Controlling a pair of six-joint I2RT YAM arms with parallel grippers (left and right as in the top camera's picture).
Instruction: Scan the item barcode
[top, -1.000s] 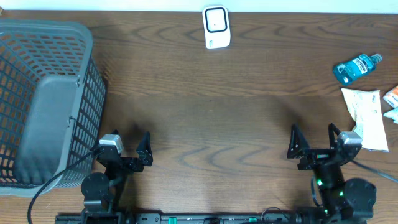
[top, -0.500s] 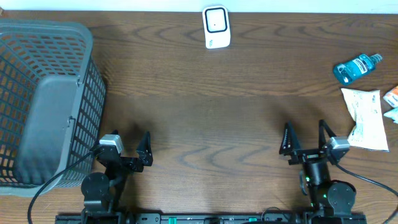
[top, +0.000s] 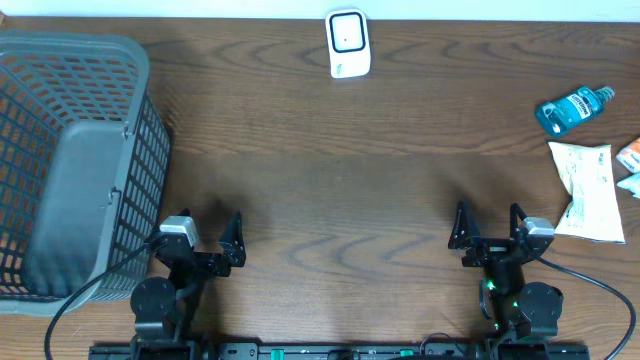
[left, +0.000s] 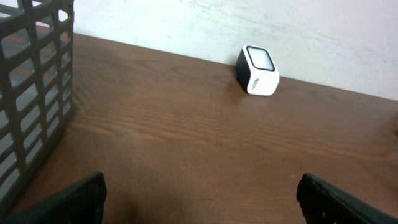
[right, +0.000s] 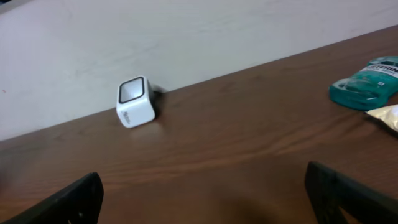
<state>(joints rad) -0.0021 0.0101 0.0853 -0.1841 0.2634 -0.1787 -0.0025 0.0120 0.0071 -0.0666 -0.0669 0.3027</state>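
The white barcode scanner (top: 348, 43) with its dark window stands at the table's far edge; it also shows in the left wrist view (left: 258, 70) and the right wrist view (right: 135, 101). Items lie at the right: a teal mouthwash bottle (top: 573, 107) (right: 364, 84) and a white packet (top: 588, 190). My left gripper (top: 208, 228) (left: 200, 193) rests open near the front edge, nothing between its fingers. My right gripper (top: 489, 228) (right: 202, 186) is open and empty too, left of the packet and apart from it.
A large grey mesh basket (top: 70, 170) (left: 31, 93) fills the left side, close beside my left arm. More small packages (top: 630, 160) poke in at the right edge. Bare brown wood lies between the grippers and the scanner.
My right arm has shifted left, away from the white packet, and its gripper now points straight toward the far edge. The left arm has not moved.
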